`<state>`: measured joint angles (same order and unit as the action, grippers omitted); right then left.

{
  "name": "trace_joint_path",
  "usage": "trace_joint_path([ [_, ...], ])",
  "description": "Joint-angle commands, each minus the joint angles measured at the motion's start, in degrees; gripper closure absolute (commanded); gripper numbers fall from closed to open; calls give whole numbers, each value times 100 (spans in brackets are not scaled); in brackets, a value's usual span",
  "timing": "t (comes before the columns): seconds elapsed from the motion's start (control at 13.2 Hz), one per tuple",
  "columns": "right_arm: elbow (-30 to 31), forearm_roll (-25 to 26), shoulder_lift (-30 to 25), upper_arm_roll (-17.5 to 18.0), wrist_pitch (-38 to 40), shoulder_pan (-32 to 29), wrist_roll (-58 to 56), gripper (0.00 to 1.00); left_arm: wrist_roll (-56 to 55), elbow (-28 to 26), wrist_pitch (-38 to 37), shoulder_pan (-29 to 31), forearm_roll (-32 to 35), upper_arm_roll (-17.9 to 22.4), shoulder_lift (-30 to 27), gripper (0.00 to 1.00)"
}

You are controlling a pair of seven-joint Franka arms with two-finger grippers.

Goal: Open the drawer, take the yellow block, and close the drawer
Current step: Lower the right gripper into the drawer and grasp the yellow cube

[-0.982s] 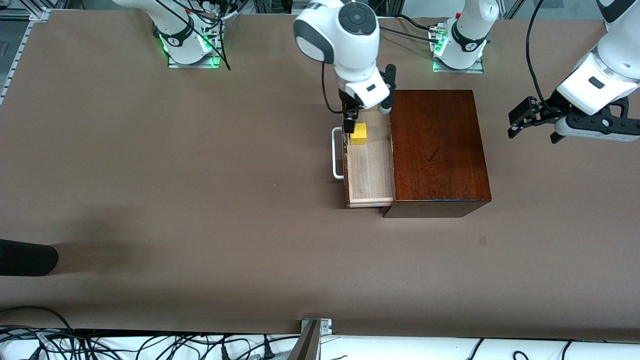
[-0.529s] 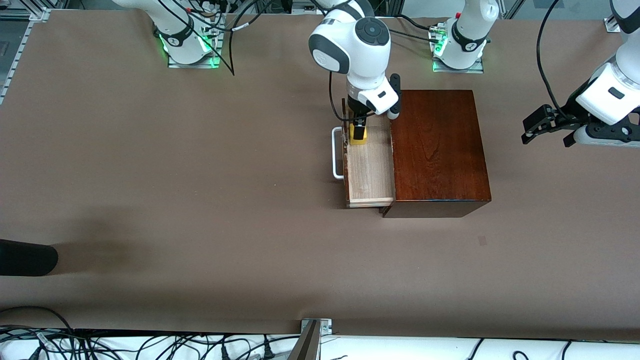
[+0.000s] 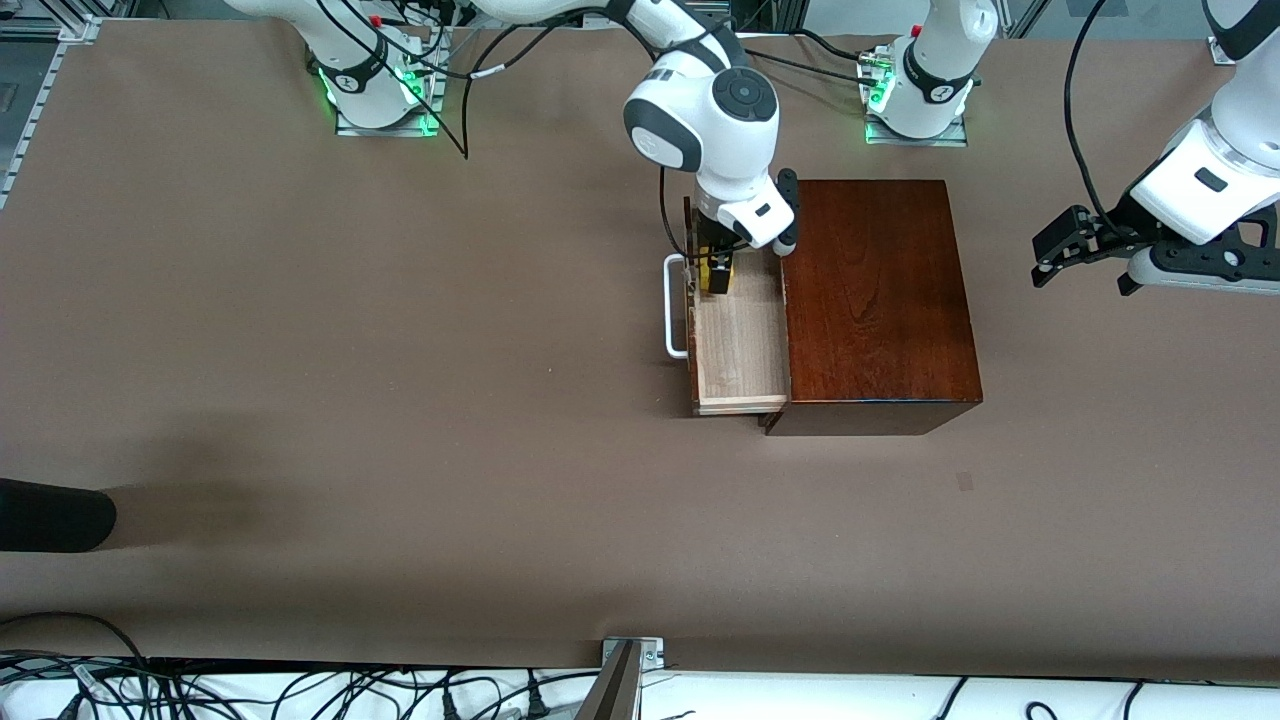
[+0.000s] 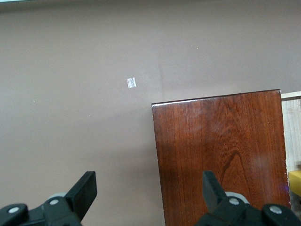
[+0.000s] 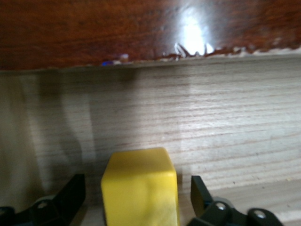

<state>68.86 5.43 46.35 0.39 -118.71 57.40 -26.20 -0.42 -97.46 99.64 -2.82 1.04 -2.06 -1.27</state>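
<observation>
The drawer [image 3: 740,350] stands pulled out of the dark mahogany box [image 3: 875,300], its white handle [image 3: 672,305] toward the right arm's end of the table. The yellow block [image 3: 707,275] rests on the drawer's floor at the end farthest from the front camera. My right gripper [image 3: 716,275] is down in the drawer and open, straddling the block. In the right wrist view the block [image 5: 139,188] sits between the fingers [image 5: 73,195] with a gap on each side. My left gripper [image 3: 1040,262] waits open above the table beside the box.
The left wrist view shows the box top [image 4: 221,146], a strip of the drawer [image 4: 291,132] and a small tape mark [image 4: 131,82] on the brown table. A black object [image 3: 50,515] lies at the table's edge toward the right arm's end. Cables run along the near edge.
My right gripper has come down into the drawer around the yellow block, and its fingers are still fully open. The left arm has shifted slightly in the air.
</observation>
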Motion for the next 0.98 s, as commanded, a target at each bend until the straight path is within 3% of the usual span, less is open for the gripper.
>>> trace_joint_path([
  [0.0, -4, 116, -21, -65, -47, 61, -87, 55, 59, 201, -94, -17, 151, -40, 100, 0],
  [0.08, -38, 116, -47, -74, -4, 61, -87, 84, 59, 192, -94, -17, 151, -40, 100, 0],
  [0.15, -56, 107, -73, -100, -3, 43, -78, 100, 59, 201, -94, -9, 151, -40, 100, 0],
  [0.3, -205, 98, -100, -135, 49, 17, -78, 100, 50, 192, -103, -8, 239, -49, 100, 0],
  [0.53, -933, 28, -126, -145, 1056, -9, -8, 100, 42, 201, -94, -17, 257, -49, 100, 0],
  [0.76, -1208, -428, -616, -144, 1666, -386, 19, 100, 50, 201, -94, -26, 266, -49, 100, 0],
  [0.91, -1208, -447, -1003, -171, 2034, -720, 36, 100, 50, 201, -94, -26, 257, -49, 100, 0],
])
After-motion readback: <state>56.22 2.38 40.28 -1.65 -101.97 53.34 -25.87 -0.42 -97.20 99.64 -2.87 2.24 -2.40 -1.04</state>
